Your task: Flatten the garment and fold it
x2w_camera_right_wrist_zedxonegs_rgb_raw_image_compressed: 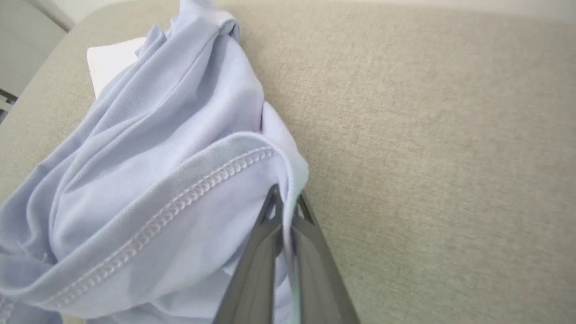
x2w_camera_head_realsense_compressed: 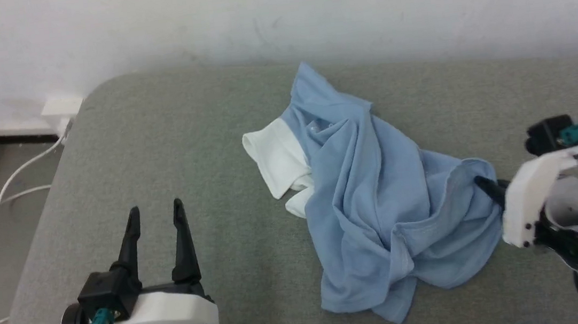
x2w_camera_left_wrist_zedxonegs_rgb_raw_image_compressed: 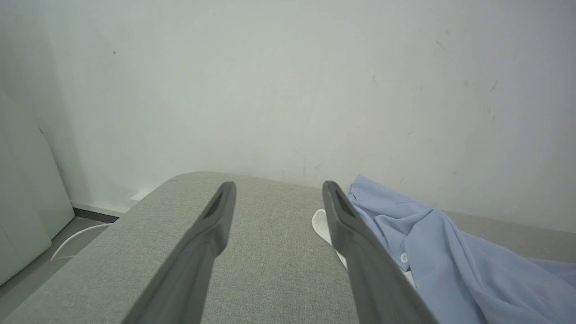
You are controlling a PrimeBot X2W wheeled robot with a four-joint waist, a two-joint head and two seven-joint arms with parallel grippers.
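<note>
The garment (x2w_camera_head_realsense_compressed: 374,201) lies crumpled on the grey cushion, light blue with a white section (x2w_camera_head_realsense_compressed: 278,166) at its left. At the garment's right edge my right gripper (x2w_camera_head_realsense_compressed: 479,182) is shut on the stitched hem. The right wrist view shows the hem (x2w_camera_right_wrist_zedxonegs_rgb_raw_image_compressed: 288,180) pinched between the two dark fingers of that gripper (x2w_camera_right_wrist_zedxonegs_rgb_raw_image_compressed: 285,202). At the lower left my left gripper (x2w_camera_head_realsense_compressed: 156,213) stands open above bare cushion, well left of the shirt. In the left wrist view, the left gripper (x2w_camera_left_wrist_zedxonegs_rgb_raw_image_compressed: 279,191) has a wide gap, and the garment (x2w_camera_left_wrist_zedxonegs_rgb_raw_image_compressed: 450,256) with a small white button (x2w_camera_left_wrist_zedxonegs_rgb_raw_image_compressed: 403,257) lies to its right.
The grey cushion (x2w_camera_head_realsense_compressed: 160,159) runs back to a white wall (x2w_camera_head_realsense_compressed: 274,18). Its rounded left edge drops to the floor, where white cables (x2w_camera_head_realsense_compressed: 21,174) trail from a wall socket (x2w_camera_head_realsense_compressed: 62,108). A pale panel (x2w_camera_left_wrist_zedxonegs_rgb_raw_image_compressed: 22,211) stands at the far left.
</note>
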